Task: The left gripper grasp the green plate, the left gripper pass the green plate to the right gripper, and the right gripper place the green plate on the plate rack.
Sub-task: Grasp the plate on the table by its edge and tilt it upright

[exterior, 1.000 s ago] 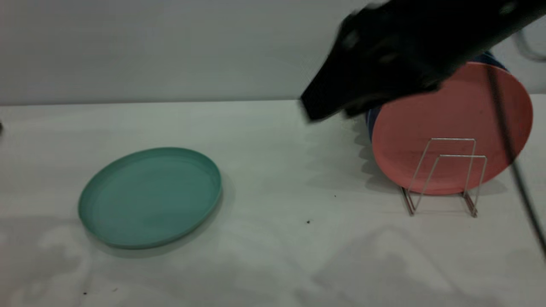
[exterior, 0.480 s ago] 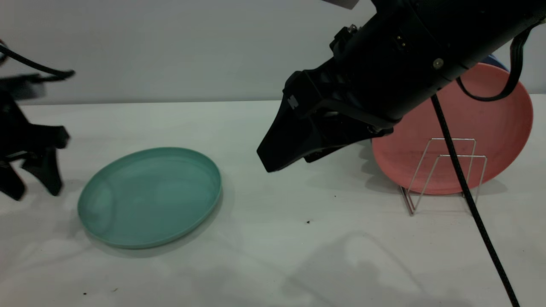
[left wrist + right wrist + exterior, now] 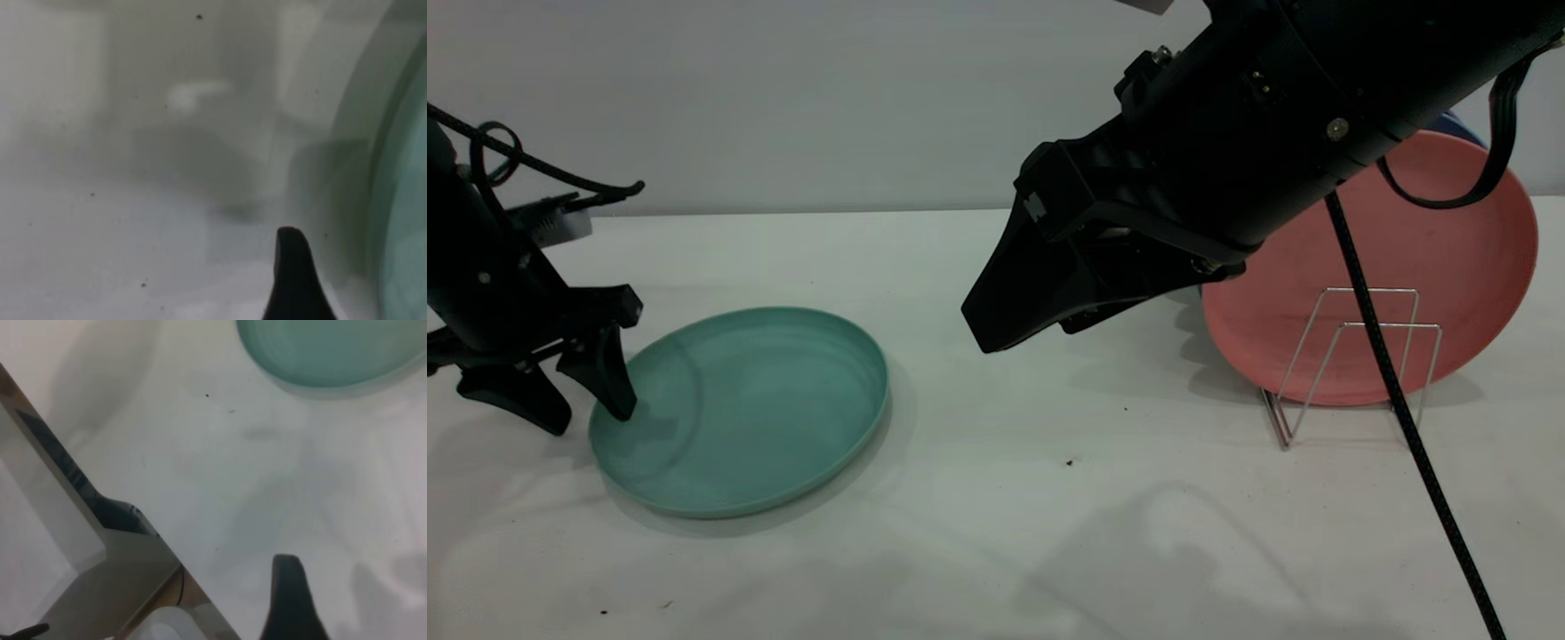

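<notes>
the green plate [image 3: 740, 409] lies flat on the white bench [image 3: 996, 533], toward the exterior view's left and nearer the camera than the other things. the left gripper [image 3: 574, 400] stands at the plate's left edge with its jaws open: one finger tip is over the inside of the rim, the other outside it above the bench, so the rim sits between them; whether either finger touches the plate cannot be told. in the left wrist view one black fingertip [image 3: 293, 280] shows beside the plate's curved rim [image 3: 400, 200].

the right gripper [image 3: 996, 324] hangs above the bench's middle, well apart from the green plate and tilted down toward it; its jaws are open. its wrist view shows the green plate [image 3: 333, 350] farther off across the bench.

further back on the right, the plate rack [image 3: 1352, 369] stands on the bench, a salmon-pink plate [image 3: 1432, 249] leaning upright behind its front loops and a blue plate [image 3: 1458, 123] just showing behind that.
</notes>
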Controlling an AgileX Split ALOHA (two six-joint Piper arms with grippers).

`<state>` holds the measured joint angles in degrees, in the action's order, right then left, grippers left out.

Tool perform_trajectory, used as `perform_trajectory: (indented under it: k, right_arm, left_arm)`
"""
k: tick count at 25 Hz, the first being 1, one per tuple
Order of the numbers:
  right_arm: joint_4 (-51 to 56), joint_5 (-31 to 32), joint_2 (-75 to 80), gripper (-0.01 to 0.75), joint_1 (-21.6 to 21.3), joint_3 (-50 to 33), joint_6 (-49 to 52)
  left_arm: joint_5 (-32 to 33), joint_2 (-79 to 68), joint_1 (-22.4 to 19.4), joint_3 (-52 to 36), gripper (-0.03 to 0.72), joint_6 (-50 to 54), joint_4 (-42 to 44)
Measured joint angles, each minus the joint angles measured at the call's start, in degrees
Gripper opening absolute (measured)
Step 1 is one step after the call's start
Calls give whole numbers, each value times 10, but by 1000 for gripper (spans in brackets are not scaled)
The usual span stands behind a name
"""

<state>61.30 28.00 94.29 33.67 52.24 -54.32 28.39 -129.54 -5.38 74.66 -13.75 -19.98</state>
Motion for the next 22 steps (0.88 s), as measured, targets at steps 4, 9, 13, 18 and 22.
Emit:
perform_trajectory:
  k: [4,9,13,18,22]
  right_arm:
    - [1,-2,0,533,0,0,0]
    - [1,-2,0,533,0,0,0]
    - [1,-2,0,533,0,0,2]
    - [1,-2,0,533,0,0,12]
    - [-1,24,0,533,-25,0,39]
  left_arm:
    - [-8,-16,0,0,457,-7,-20]
    - [-12,-28,0,0,388,-50,-74]
    - [-21,-32,0,0,276,-67,-106]
    - [-24,-33,0,1,69,-70,-116]
    - [-15,-31,0,2,52,-91,-124]
